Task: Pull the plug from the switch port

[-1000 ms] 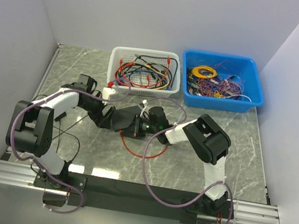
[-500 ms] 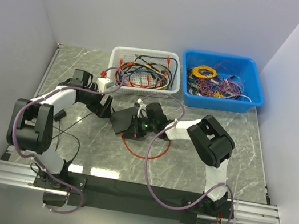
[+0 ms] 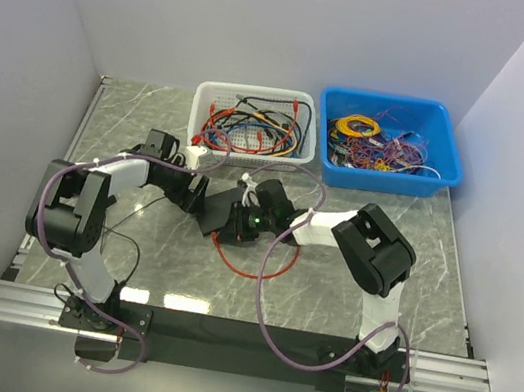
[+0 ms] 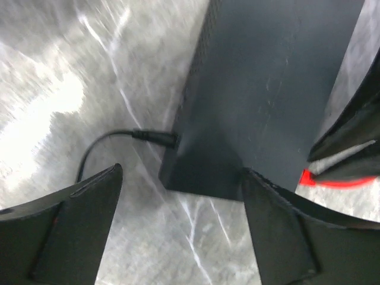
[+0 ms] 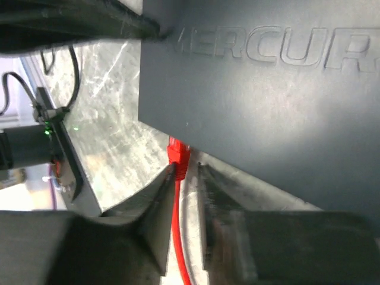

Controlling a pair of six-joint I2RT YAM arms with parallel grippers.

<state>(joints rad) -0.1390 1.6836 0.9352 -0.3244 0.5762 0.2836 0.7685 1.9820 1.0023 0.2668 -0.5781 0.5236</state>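
In the overhead view the switch (image 3: 218, 217) lies mostly covered by the left gripper (image 3: 202, 202) and the right gripper (image 3: 233, 226). Its ports are too small to make out, and the red cable's plug end is lost under the right one.

The left wrist view cuts the switch off at the top edge. The surface (image 4: 53, 89) at upper left is blurred, and the black cable (image 4: 142, 135) runs behind that gripper's dark body at lower left.

In the right wrist view the red plug (image 5: 178, 155) has its head hidden under the switch's edge. The embossed lettering (image 5: 261, 50) runs off the right edge. Whether the jaws actually press the plug cannot be told.
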